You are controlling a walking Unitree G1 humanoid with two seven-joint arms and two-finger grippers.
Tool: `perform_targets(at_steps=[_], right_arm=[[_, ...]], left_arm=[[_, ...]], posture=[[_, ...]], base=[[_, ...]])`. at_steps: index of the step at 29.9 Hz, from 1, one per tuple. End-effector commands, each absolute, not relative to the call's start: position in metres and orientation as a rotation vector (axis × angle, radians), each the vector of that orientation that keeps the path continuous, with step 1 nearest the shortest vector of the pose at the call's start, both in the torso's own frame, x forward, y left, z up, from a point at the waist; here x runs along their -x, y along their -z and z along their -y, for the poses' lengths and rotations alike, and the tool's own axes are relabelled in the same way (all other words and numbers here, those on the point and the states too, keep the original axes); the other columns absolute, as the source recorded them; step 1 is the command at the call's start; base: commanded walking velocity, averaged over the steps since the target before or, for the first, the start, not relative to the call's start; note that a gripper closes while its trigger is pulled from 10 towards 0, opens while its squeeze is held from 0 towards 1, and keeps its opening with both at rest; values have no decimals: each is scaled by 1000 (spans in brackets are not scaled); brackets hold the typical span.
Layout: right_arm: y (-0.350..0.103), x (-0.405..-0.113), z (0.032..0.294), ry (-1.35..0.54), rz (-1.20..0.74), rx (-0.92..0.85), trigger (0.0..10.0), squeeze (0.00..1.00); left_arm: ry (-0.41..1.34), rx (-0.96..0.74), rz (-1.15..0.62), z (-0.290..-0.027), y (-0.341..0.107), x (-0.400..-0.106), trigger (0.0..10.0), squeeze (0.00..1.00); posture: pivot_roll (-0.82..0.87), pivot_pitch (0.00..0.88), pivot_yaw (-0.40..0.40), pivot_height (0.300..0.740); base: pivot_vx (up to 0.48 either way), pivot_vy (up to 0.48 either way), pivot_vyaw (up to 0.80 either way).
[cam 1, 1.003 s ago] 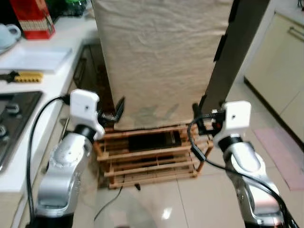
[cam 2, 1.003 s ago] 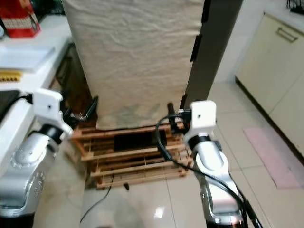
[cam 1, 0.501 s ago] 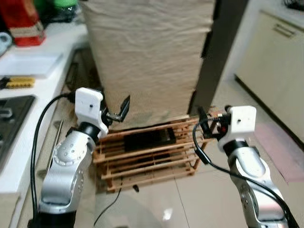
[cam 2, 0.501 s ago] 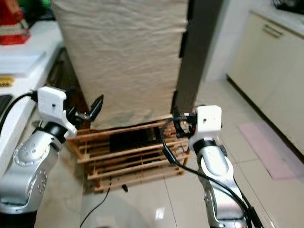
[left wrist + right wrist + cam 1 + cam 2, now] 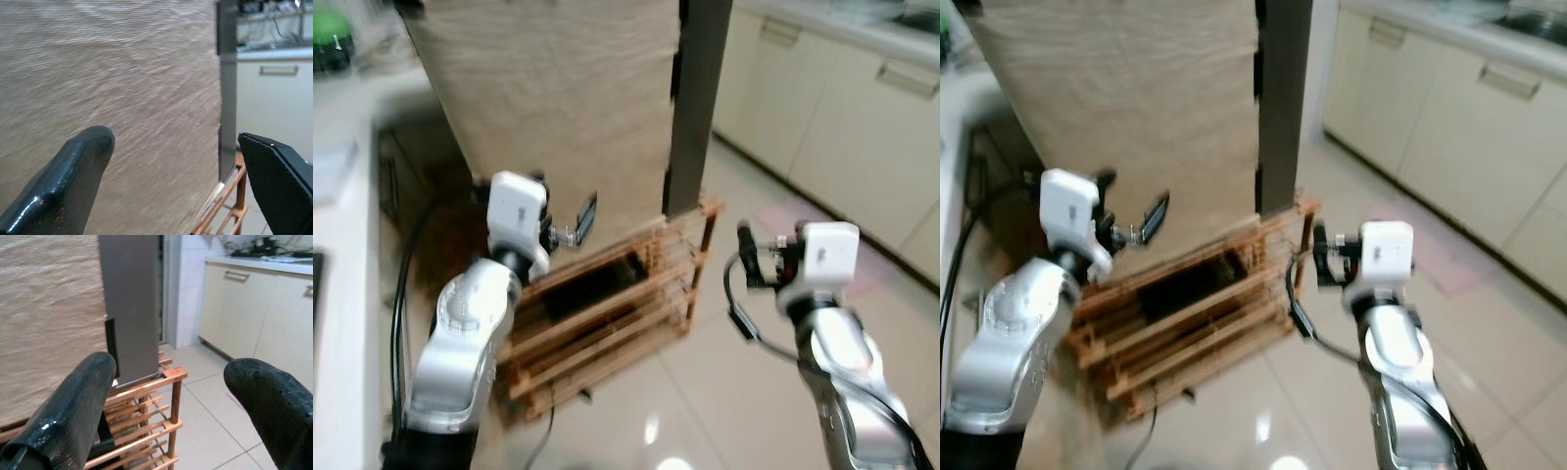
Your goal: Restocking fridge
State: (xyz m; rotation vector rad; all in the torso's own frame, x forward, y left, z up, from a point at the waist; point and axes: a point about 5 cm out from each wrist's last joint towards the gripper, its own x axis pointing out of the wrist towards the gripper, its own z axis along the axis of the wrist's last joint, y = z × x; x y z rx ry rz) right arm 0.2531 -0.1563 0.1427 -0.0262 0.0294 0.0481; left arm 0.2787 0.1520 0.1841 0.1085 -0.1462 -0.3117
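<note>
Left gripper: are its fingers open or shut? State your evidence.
Open. In the left wrist view the left gripper has two fingers set wide apart, beige cloth showing between them.

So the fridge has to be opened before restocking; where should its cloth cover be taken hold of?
Probably at the cloth cover's loose bottom edge above the wooden rack, coming from the front and pinching upward: the cloth hangs flat, so that hem looks like the free part. The open left end effector is nearest it.
</note>
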Motion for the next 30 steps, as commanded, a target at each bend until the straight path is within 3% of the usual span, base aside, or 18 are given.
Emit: perform_targets(at_steps=[1, 11, 23, 30], right_arm=[[-148, -254, 159, -44, -10, 32, 10000, 0], [-151, -254, 153, -108, 4, 56, 10000, 0], [-154, -254, 148, -152, 18, 102, 10000, 0], [-151, -253, 149, -132, 10, 64, 10000, 0]], left_arm=[[302, -82, 140, -153, -185, -279, 10000, 0], [249, -121, 166, -161, -188, -280, 10000, 0], [241, -99, 147, -163, -189, -282, 10000, 0], [254, -100, 145, -163, -189, -281, 10000, 0]], posture=[[87, 0, 41, 740], [93, 0, 39, 740], [95, 0, 40, 740], [97, 0, 46, 740]], base=[[0, 0, 0], [0, 0, 0], [335, 0, 800], [366, 0, 0]])
